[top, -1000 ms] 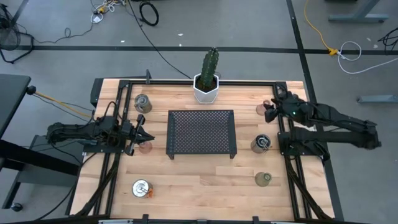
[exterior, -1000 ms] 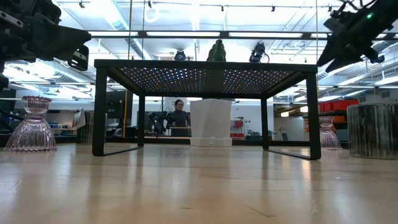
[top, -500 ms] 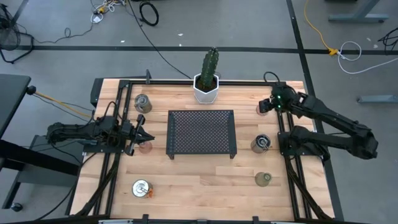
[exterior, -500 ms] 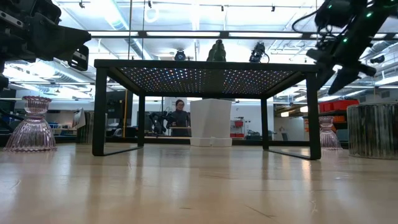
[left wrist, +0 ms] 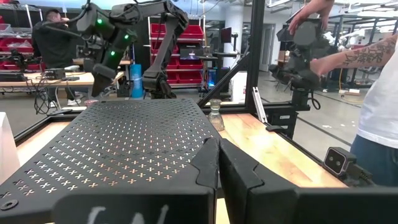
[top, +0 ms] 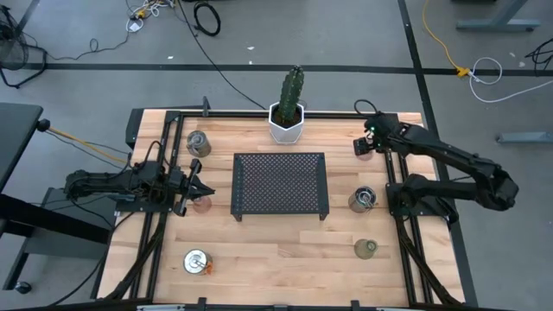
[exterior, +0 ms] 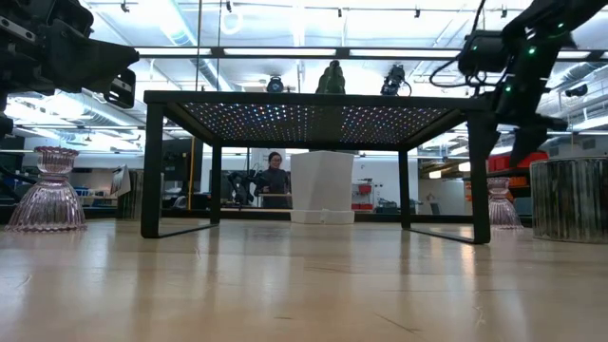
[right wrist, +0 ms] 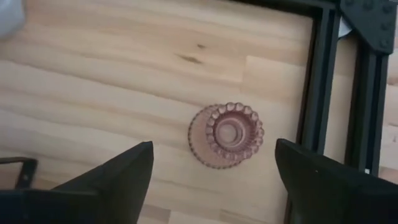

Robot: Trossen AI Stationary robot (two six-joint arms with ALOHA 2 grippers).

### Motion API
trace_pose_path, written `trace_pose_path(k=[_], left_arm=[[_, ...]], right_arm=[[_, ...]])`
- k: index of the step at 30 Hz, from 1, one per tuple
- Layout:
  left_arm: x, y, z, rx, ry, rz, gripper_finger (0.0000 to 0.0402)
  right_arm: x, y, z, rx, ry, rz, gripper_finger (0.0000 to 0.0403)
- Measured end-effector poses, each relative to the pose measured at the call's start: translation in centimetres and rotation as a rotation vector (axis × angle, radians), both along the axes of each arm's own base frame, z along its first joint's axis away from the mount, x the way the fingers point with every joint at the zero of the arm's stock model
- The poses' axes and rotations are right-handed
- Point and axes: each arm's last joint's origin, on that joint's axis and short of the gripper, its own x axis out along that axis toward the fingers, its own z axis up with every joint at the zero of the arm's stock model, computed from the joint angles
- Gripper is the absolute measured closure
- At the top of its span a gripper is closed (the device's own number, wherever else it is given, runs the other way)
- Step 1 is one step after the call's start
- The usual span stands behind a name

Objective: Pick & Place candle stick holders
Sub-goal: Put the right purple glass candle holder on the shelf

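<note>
My right gripper (top: 366, 140) hangs open at the far right of the table, pointing steeply down over a pinkish glass candle stick holder (right wrist: 227, 134). That holder stands upright on the wood (exterior: 501, 202), and the fingers (right wrist: 124, 177) stand to either side above it without touching. My left gripper (top: 200, 185) waits shut and level at the left, beside another pinkish holder (top: 201, 205). Silver holders stand at the far left (top: 198, 142), near left (top: 197, 259) and right (top: 363, 199). A greenish holder (top: 366, 249) stands near right.
A black mesh tray (top: 280, 184) on legs fills the middle of the table. Behind it is a white pot with a cactus (top: 288, 121). A black frame rail (right wrist: 317, 93) runs close beside the pinkish holder. A person's arms show beyond the table's near edge.
My right gripper has swung toward the table's far edge and a little left. It has sunk and tipped to point steeply down over the pinkish holder at the far right. Its fingers stand wider apart than before. No holder has moved.
</note>
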Motion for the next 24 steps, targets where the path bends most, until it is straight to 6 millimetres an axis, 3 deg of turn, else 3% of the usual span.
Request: trace_pose_path(k=[16,24], left_arm=[[0.0,0.0,0.0,0.000,-0.001,0.000,0.0383],[0.0,0.0,0.0,0.000,0.000,0.000,0.0383]], right_arm=[[1.7,-1.8,-3.4,0.090,0.180,-0.051,0.0065],[2.2,-2.3,-4.1,0.079,0.200,-0.086,0.0065]])
